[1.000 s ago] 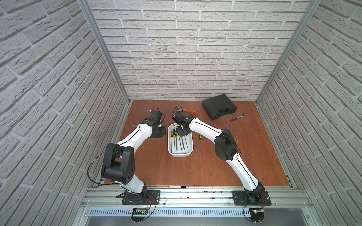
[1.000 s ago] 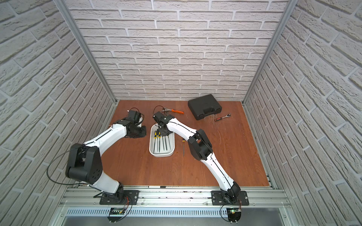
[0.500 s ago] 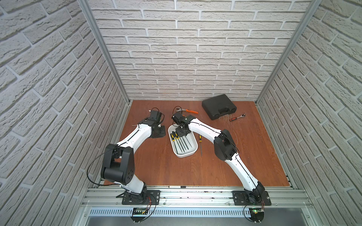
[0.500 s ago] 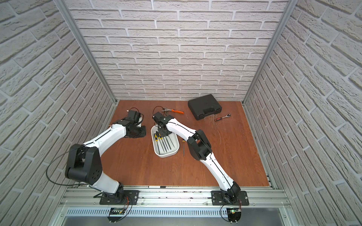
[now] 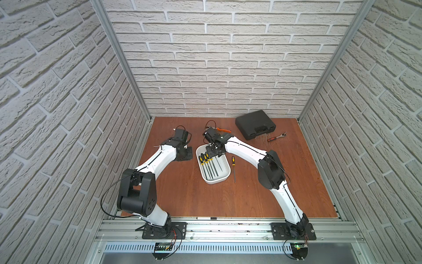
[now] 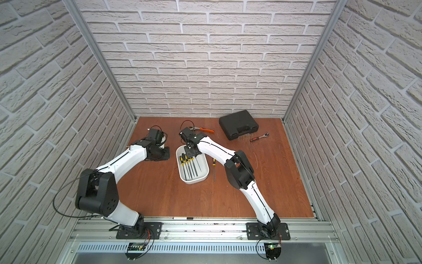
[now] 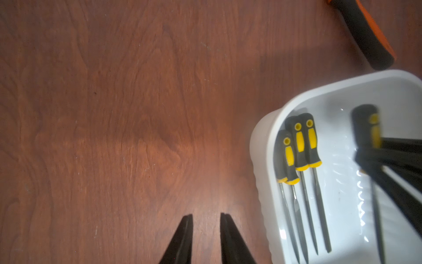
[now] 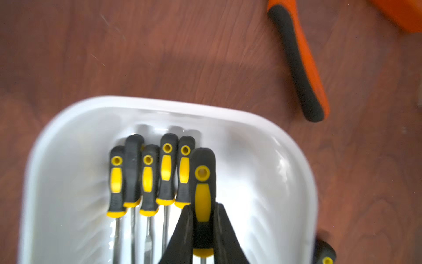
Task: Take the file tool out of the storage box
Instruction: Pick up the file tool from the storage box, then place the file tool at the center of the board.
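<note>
From both top views: grasp made, lift-out next, by judgement. Storage box point(image 5: 214, 181) at the centre of the table point(image 5: 205, 201), long axis running about 11 to 5 o'clock. Right gripper point(image 5: 213, 152) dipped into its 12 o'clock end, too small there for reading the jaws. Left gripper point(image 5: 183, 156) at 9 o'clock of the box, just beside the wall. Counted outside the box: one loose file point(image 5: 233, 168) on the wood at 3 o'clock, one black case point(image 5: 255, 124) at 1 o'clock, one ratchet point(image 5: 277, 136) past it toward 2 o'clock, one pair of orange pliers point(image 5: 223, 130) at 12 o'clock.

From the left wrist view: left gripper point(image 7: 206, 228) parted a little, gripping nothing, over bare wood. Beside it the box rim point(image 7: 262, 137), with other files point(image 7: 299, 146) bunched inside, too overlapped for a sure count, and the file tool point(image 7: 367, 128) blurred, pinched between dark fingers point(image 7: 399, 155).

From the right wrist view: right gripper point(image 8: 203, 209) clenched on the file tool point(image 8: 202, 173), low on its yellow-and-black handle. Seemingly raised above the rest, yet inside the walls. Counted: five other files point(image 8: 148, 178) side by side and touching, so six in the box, seven with the loose file point(image 8: 324, 256).

Next move: calls for a straight rise, tip clear of the rim, then a carry toward 3 o'clock and a set-down near the loose file. Needs a level hold, with the long blade free to sag and catch the wall.
</note>
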### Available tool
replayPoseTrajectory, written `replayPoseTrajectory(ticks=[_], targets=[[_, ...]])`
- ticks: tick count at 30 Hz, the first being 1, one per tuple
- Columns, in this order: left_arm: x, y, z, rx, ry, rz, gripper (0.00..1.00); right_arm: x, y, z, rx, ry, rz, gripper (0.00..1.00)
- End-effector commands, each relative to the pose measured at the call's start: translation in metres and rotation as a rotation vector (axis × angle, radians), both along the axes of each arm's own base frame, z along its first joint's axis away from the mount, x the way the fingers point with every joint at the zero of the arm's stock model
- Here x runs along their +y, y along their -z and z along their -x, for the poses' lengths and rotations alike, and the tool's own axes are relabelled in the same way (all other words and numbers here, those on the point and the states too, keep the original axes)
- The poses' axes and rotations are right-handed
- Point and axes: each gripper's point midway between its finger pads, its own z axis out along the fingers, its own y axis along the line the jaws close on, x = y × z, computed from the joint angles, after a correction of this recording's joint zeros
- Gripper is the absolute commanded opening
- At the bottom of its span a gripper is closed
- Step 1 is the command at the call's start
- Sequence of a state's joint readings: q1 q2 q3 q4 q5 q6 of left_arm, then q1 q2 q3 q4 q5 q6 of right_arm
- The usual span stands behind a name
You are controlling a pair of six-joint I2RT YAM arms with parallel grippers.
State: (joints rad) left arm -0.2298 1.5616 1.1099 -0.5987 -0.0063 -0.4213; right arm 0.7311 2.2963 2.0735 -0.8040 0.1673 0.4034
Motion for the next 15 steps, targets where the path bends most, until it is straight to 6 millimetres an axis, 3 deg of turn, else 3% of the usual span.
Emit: replayPoseTrajectory(ticks=[1, 7, 12, 15], targets=[[0.002, -0.012, -0.002, -0.036, -0.007, 0.007, 0.28, -0.005, -0.083, -0.007, -0.179, 0.055, -0.119, 0.05], [-0.006, -0.015, -0.004, -0.041, 0.006, 0.034, 0.29, -0.076, -0.092, 0.007, -0.238, 0.210, -0.025, 0.03], [-0.021, -0.021, -0.007, -0.046, 0.036, 0.074, 0.31, -0.133, -0.064, 0.024, -0.200, 0.334, 0.019, 0.03], [-0.030, -0.022, -0.007, -0.046, 0.044, 0.110, 0.33, -0.156, -0.041, 0.035, -0.157, 0.386, 0.045, 0.03]])
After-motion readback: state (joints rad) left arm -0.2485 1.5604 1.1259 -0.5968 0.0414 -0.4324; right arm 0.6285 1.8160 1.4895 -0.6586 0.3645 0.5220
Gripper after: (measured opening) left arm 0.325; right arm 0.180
